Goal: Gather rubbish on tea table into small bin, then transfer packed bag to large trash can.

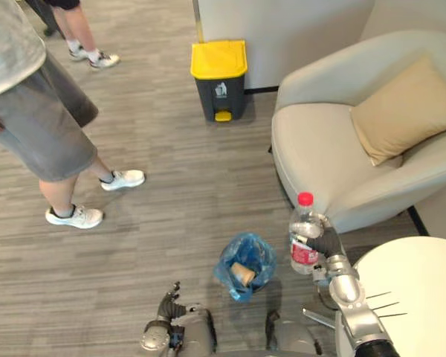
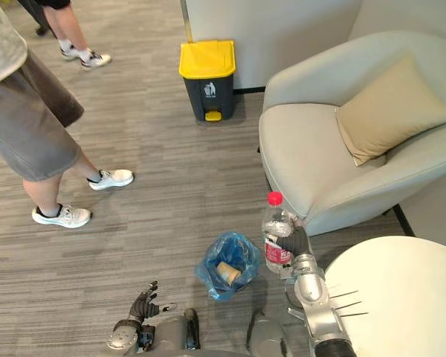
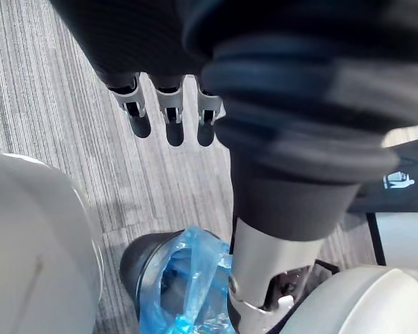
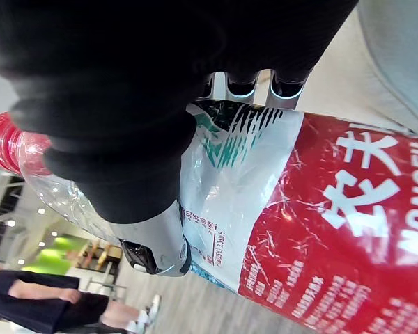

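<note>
Left of the small bin (image 3: 134, 263), the left hand (image 1: 166, 306) hangs with loose fingers. Just right of the bin, the right hand (image 1: 327, 242) is clamped round the upright bottle (image 1: 304, 222). It is best carried low over the bag (image 1: 257, 253) mouth before being released.

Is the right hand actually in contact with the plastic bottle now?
Touching. The right wrist view shows the right hand curled round the bottle, thumb pressed against its label.

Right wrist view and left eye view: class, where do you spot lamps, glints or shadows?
Right wrist view: ceiling lights glow far off; glints on the clear neck of the bottle in the right hand. Left eye view: soft shadows beside the person's shoes and under the armchair.
</note>
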